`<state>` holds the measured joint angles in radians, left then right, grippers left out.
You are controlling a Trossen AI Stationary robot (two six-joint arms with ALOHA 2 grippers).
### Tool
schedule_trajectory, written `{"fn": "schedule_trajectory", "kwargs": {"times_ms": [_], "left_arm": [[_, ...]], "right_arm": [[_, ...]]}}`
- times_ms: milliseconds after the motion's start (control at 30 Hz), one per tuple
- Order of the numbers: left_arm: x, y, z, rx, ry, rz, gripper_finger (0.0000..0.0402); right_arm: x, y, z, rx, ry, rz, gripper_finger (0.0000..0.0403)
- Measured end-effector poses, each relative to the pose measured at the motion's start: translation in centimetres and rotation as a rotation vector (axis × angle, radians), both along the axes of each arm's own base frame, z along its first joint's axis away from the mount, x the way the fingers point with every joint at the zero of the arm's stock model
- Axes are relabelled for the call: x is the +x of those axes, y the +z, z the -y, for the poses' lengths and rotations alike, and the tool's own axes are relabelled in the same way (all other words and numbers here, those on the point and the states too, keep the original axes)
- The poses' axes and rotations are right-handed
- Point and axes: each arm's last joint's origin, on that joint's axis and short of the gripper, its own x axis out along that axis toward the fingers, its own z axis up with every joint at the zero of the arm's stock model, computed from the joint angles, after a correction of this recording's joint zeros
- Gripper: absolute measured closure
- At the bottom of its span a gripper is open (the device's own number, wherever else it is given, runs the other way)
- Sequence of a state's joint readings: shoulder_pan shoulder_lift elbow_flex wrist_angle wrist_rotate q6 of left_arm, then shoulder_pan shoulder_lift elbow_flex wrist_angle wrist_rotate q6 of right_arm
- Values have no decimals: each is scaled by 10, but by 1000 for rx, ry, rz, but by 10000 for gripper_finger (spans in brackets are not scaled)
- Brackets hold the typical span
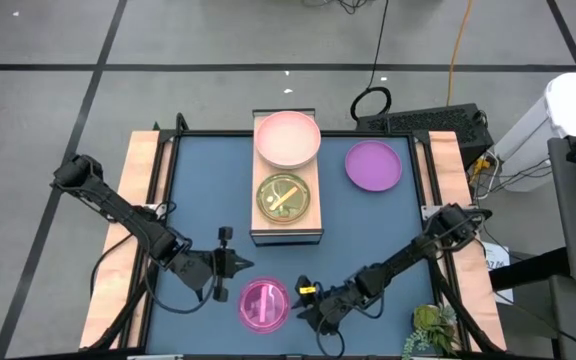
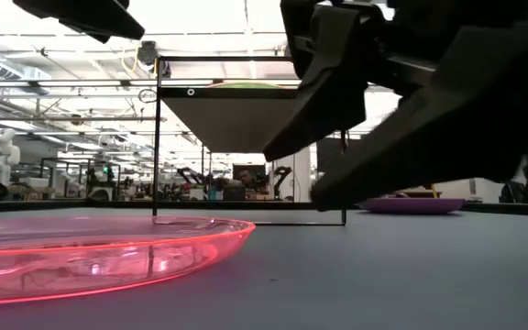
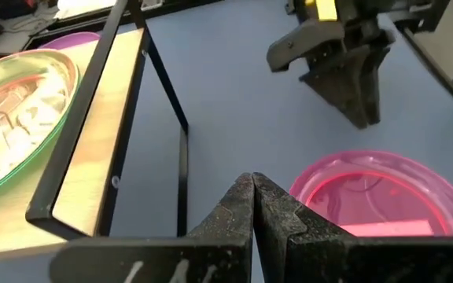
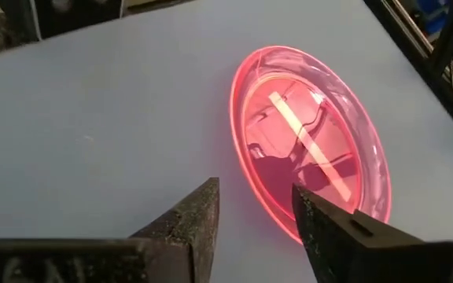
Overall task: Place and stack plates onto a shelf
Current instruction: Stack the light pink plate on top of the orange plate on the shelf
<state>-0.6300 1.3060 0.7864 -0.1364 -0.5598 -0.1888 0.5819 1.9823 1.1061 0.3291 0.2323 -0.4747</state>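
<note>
Magenta plate (image 1: 265, 304) on table; shelf (image 1: 287, 228) holds 2 plates.

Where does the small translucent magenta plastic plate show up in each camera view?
High view: the small translucent magenta plastic plate lies at the table's near edge, between both grippers.
Low view: bottom left, glowing pink-red.
Left wrist view: lower right, beside the shut left gripper.
Right wrist view: centre right, just ahead of the open right gripper.
Shared landmark: the blue tabletop.
</note>
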Motion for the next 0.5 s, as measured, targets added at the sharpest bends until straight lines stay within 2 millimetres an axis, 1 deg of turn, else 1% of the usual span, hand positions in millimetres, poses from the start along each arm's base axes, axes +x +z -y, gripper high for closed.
{"fn": "schedule_trajectory", "kwargs": {"times_ms": [200, 367, 500], "left_arm": [[2, 3, 1, -18, -3, 29, 399], [2, 3, 1, -14, -5, 29, 399], [2, 3, 1, -13, -5, 29, 399]], "right_arm": [[6, 2, 6, 13, 36, 18, 270], [9, 5, 7, 29, 61, 41, 270], [11, -5, 9, -14, 109, 32, 270]]}}
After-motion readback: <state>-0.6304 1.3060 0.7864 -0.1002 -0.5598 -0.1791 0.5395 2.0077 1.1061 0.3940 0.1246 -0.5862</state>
